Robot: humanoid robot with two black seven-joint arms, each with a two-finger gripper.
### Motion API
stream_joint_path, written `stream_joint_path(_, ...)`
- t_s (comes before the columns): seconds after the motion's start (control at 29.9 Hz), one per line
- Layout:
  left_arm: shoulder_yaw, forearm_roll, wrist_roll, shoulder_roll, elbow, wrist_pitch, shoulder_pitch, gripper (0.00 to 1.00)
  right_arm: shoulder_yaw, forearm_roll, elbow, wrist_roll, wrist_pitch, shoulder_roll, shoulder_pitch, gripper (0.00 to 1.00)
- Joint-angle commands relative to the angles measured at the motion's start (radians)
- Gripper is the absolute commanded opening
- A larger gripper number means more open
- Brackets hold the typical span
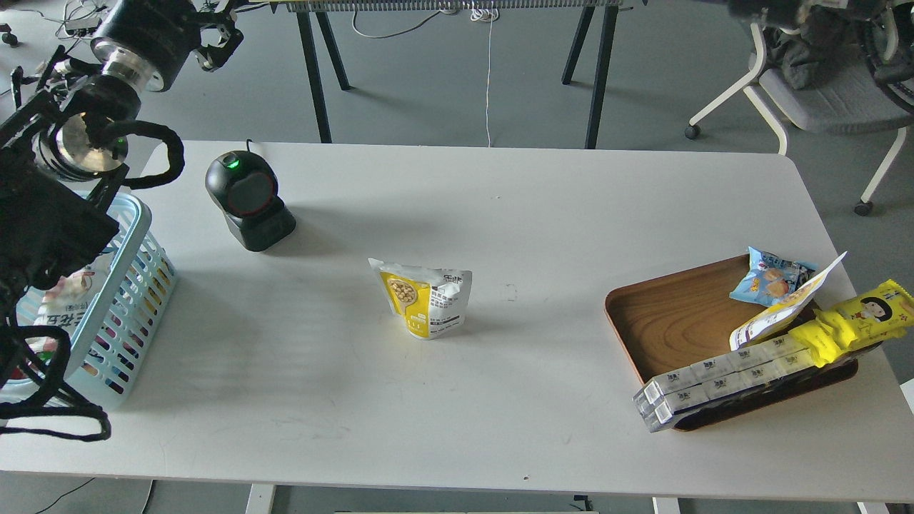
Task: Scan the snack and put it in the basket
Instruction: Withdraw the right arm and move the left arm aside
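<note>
The snack (425,298), a small yellow-and-white pouch, stands upright on the white table near its middle, with nothing touching it. The light blue basket (140,281) sits at the table's left edge, partly hidden behind my left arm, and holds some packs. My left gripper (216,37) is raised high at the top left, far from the pouch. It shows fairly large and dark, partly cut off by the top edge of the view. My right gripper is out of view; only a dark blur shows at the top right edge.
A black barcode scanner (248,200) with a green light stands at the back left. A brown wooden tray (675,321) at the right holds a blue chip bag (767,278), a bright-yellow pack (853,321) and a long white box (721,382).
</note>
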Motion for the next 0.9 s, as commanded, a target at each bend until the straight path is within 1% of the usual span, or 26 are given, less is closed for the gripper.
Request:
stream_joint_path(0.0,0.053,0.004,0.000,0.073,-0.068,0.000,-0.011,1.00,0.058,0.185,-0.042,0.000,0.005,-0.037,-0.092,0.99)
stream_joint_path(0.1,0.085,0.034,0.002,0.151,-0.186,0.000,-0.014,1.00,0.087,0.317,-0.081,0.000,0.010,-0.036,-0.164,0.99)
stream_joint_path(0.3,0.087,0.373,-0.006,0.302,-0.453,0.000,-0.017,0.99,0.141,0.574,-0.125,0.000,0.013,-0.021,-0.265,0.99)
stream_joint_path(0.4,0.087,0.470,-0.007,0.335,-0.557,0.000,-0.034,0.98,0.155,0.688,-0.173,0.000,0.015,0.016,-0.302,0.99)
stream_joint_path(0.43,0.087,0.501,-0.009,0.345,-0.590,0.000,-0.046,0.96,0.164,0.725,-0.182,0.000,0.015,0.033,-0.317,0.99)
stream_joint_path(0.6,0.088,0.688,-0.012,0.395,-0.771,0.000,-0.093,0.95,0.238,0.828,-0.185,0.000,0.062,0.042,-0.394,0.99)
stream_joint_path(0.7,0.091,0.877,-0.010,0.409,-0.878,0.000,-0.129,0.95,0.311,0.877,-0.188,0.000,0.065,0.048,-0.451,0.98)
stream_joint_path(0.87,0.090,1.192,-0.015,0.403,-1.024,0.000,-0.127,0.95,0.449,0.904,-0.211,0.000,0.067,0.099,-0.535,0.98)
